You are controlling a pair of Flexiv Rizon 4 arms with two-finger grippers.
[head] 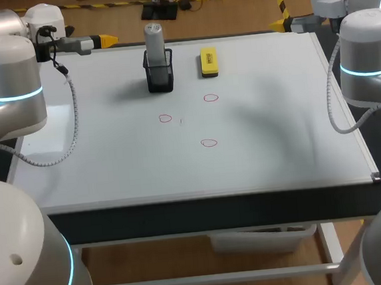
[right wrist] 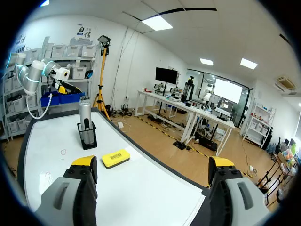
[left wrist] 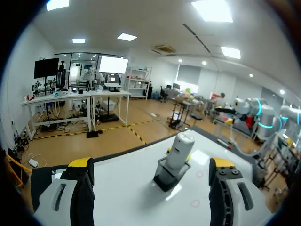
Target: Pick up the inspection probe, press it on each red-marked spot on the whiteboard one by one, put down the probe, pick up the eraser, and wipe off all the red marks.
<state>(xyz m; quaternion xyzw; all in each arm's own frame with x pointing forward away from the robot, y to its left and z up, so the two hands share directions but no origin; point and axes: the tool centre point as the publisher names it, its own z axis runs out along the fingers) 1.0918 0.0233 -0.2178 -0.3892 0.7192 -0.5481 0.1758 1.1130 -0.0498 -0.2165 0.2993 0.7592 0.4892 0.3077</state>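
White and glossy, the whiteboard (head: pixel 278 148) is laid flat as the working surface, and three small red rings are drawn on it around its middle: one (head: pixel 166 118) toward the left, one (head: pixel 210 98) farther back and to the right, and one (head: pixel 208 142) nearest the front edge, all well apart from each other. Near the far edge, about midway along it, a black mesh holder (head: pixel 159 75) is set, and the grey probe (head: pixel 154 39) is stood upright in it, its rounded top rising above the rim. Just to the right of the holder, not touching it, the yellow eraser (head: pixel 209 61) is laid flat; a dark patch is seen on its top, too small to be read. The left gripper (head: pixel 108 39) is held by the far left corner, the right gripper (head: pixel 277 24) by the far right corner. In both wrist views the yellow-tipped fingers are spread wide apart and no object is gripped.
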